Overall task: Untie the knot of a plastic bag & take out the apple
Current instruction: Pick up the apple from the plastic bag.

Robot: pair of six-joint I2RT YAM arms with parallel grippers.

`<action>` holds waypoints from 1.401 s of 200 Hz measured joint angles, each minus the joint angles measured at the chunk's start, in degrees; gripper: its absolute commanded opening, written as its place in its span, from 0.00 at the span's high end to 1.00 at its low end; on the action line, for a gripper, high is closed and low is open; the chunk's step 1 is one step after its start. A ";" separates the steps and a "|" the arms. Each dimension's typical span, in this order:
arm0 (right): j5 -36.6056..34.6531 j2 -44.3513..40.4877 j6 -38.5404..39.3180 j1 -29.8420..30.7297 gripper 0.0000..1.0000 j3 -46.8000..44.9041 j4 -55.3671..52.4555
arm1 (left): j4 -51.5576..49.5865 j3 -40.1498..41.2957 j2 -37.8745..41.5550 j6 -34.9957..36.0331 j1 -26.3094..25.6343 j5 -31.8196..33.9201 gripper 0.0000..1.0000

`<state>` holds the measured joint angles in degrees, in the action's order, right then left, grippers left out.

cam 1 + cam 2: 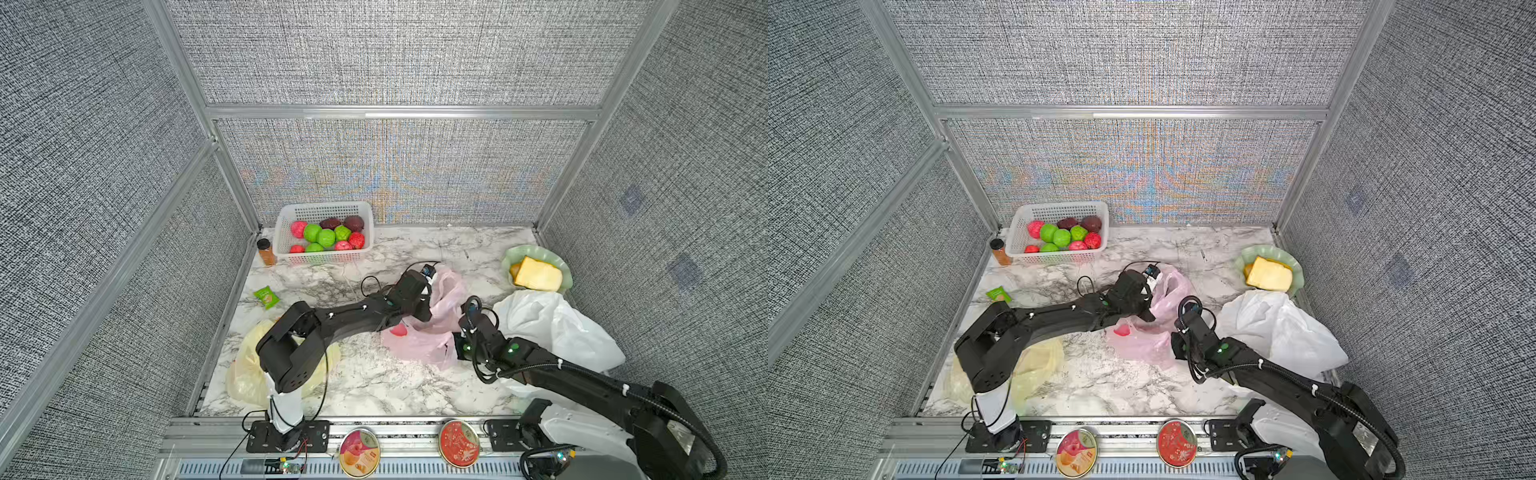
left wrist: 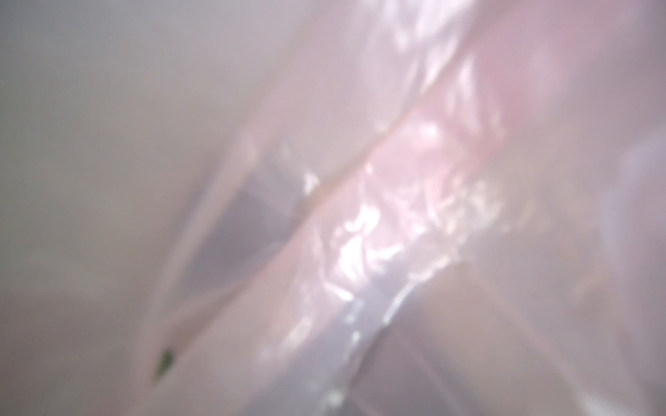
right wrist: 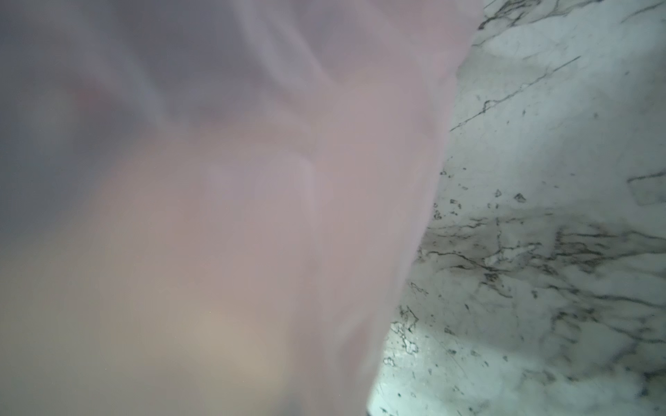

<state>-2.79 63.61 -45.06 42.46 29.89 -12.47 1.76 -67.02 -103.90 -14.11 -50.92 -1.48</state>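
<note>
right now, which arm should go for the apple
Left. The left gripper is down in the bag, close to the apple; the right gripper is shut on the bag's edge, probably best holding it there.

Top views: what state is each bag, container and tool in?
Pink bag, crumpled.
Apple, inside pink bag.
White bag, crumpled.
Yellow bag, crumpled.
Basket, holds fruit.
Plate, holds bread.
Left tool, buried in pink bag, opening hidden.
Right tool, shut.

Top views bright and even, soft shadows, moiré on the walls (image 1: 395,183), bowed edges — wrist views blurred, glare on the bag (image 2: 360,223).
</note>
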 measured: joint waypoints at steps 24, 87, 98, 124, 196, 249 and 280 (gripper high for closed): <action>0.04 2.23 0.33 0.00 1.00 0.42 0.35 | -1.05 1.86 5.05 0.13 0.00 0.28 0.51; 0.11 6.34 1.55 -0.04 1.00 3.28 1.86 | -3.10 9.01 14.69 -0.74 0.00 -2.27 0.51; 0.11 6.73 1.81 -0.09 1.00 3.43 1.97 | -3.10 10.47 17.20 -1.20 0.00 -3.19 0.51; 0.13 7.48 2.14 -0.15 1.00 4.09 2.03 | -3.10 13.35 23.10 -1.99 0.00 -3.63 0.51; 0.28 7.89 2.86 -0.63 1.00 5.95 1.92 | -3.69 21.16 37.83 -2.27 0.00 -2.67 0.51; 0.24 8.11 3.10 -0.79 1.00 7.52 1.16 | -6.80 22.36 49.51 -0.35 0.04 5.42 0.49; 0.04 6.99 2.64 -0.79 1.00 7.41 1.09 | -11.13 20.65 52.37 1.44 0.52 12.63 0.49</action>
<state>-2.74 70.61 -42.41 41.67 37.30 -11.38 -9.37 -46.37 -51.53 -12.67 -50.39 11.16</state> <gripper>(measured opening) 0.055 0.578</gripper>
